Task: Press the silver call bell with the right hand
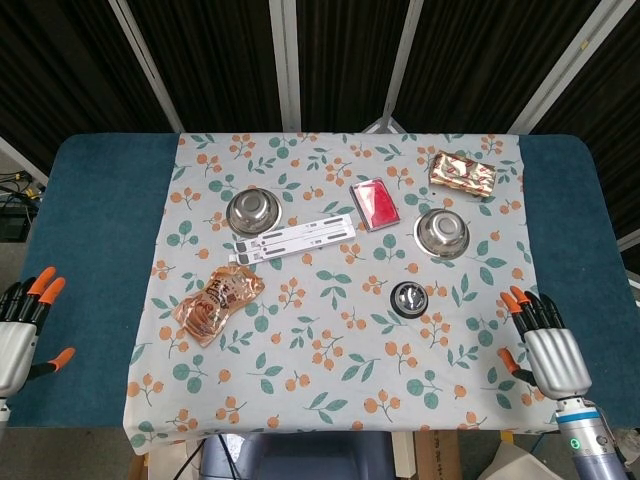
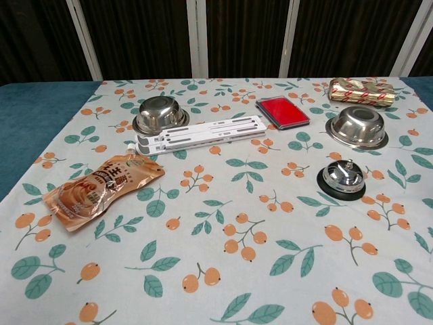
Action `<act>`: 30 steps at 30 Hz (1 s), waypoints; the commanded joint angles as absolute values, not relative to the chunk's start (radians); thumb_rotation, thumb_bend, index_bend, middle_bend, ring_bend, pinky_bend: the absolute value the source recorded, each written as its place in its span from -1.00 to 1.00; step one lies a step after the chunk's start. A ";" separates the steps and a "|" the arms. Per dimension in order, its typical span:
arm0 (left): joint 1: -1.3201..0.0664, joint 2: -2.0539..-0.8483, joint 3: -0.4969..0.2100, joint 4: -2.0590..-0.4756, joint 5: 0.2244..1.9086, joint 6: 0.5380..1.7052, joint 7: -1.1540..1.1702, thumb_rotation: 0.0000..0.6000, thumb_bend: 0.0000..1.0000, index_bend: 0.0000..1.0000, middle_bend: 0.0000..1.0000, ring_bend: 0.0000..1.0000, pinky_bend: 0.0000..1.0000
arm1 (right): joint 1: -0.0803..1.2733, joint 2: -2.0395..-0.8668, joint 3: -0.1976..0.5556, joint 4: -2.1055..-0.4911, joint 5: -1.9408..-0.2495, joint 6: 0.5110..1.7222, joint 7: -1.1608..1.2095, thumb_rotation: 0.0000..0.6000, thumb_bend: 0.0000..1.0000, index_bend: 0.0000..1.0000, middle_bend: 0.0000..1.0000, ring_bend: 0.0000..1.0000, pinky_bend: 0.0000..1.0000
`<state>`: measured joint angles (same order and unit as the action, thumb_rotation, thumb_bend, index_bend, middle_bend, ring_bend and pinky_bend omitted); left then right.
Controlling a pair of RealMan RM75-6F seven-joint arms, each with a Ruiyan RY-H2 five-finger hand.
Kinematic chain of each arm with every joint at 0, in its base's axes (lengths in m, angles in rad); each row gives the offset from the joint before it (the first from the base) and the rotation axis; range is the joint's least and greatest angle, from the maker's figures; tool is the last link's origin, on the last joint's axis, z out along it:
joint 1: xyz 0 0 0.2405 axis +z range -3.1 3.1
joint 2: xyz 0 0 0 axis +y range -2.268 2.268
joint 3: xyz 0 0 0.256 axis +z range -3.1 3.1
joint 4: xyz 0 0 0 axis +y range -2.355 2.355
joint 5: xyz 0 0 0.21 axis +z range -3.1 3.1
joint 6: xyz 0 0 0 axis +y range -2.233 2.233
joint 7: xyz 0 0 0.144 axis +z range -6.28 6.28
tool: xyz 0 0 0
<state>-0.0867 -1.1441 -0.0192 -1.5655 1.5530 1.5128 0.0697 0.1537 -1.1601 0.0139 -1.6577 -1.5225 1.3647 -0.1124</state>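
Tablecloth: call bell (image 1: 409, 298) left of right hand's fingers (image 1: 527, 305)

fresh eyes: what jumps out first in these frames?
The floral tablecloth covering most of the blue table, with the silver call bell right of centre near a steel bowl. An orange snack pouch lies on the left. Both orange-tipped hands, left hand and right hand, hover open at the near corners.

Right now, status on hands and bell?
Both hands open: right hand, left hand. Call bell untouched. Path clear.
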 commanded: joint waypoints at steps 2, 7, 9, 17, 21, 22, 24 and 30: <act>-0.086 -1.146 -0.017 -1.567 1.554 1.513 0.079 1.00 -0.87 -1.00 -1.00 -1.00 -1.00 | 0.161 -1.161 0.012 -1.665 -1.525 1.351 -0.112 1.00 -0.19 -1.00 -1.00 -1.00 -1.00; -0.088 -1.148 -0.021 -1.567 1.547 1.508 0.081 1.00 -0.87 -1.00 -1.00 -1.00 -1.00 | 0.196 -1.179 0.019 -1.683 -1.525 1.302 -0.131 1.00 -0.19 -1.00 -1.00 -1.00 -1.00; -0.089 -1.149 -0.021 -1.568 1.545 1.504 0.081 1.00 -0.87 -1.00 -1.00 -1.00 -1.00 | 0.215 -1.193 0.029 -1.688 -1.515 1.276 -0.147 1.00 -0.19 -1.00 -1.00 -1.00 -1.00; -0.090 -1.148 -0.023 -1.569 1.535 1.497 0.079 1.00 -0.87 -1.00 -1.00 -1.00 -1.00 | 0.301 -1.277 0.092 -1.709 -1.402 1.157 -0.226 1.00 -0.19 -1.00 -1.00 -1.00 -1.00; -0.092 -1.147 -0.024 -1.571 1.531 1.492 0.078 1.00 -0.87 -1.00 -1.00 -1.00 -1.00 | 0.335 -1.320 0.114 -1.706 -1.341 1.118 -0.282 1.00 -0.14 -1.00 -1.00 -1.00 -1.00; -0.093 -1.147 -0.024 -1.573 1.532 1.492 0.078 1.00 -0.87 -1.00 -1.00 -1.00 -1.00 | 0.341 -1.329 0.117 -1.703 -1.329 1.111 -0.292 1.00 -0.06 -1.00 -1.00 -1.00 -1.00; -0.094 -1.146 -0.024 -1.576 1.533 1.491 0.079 1.00 -0.87 -1.00 -1.00 -1.00 -1.00 | 0.352 -1.349 0.122 -1.698 -1.302 1.098 -0.310 1.00 0.11 -1.00 -1.00 -1.00 -1.00; -0.095 -1.144 -0.024 -1.580 1.529 1.486 0.077 1.00 -0.87 -1.00 -1.00 -1.00 -1.00 | 0.372 -1.384 0.124 -1.677 -1.258 1.080 -0.349 1.00 0.24 -1.00 -1.00 -1.00 -1.00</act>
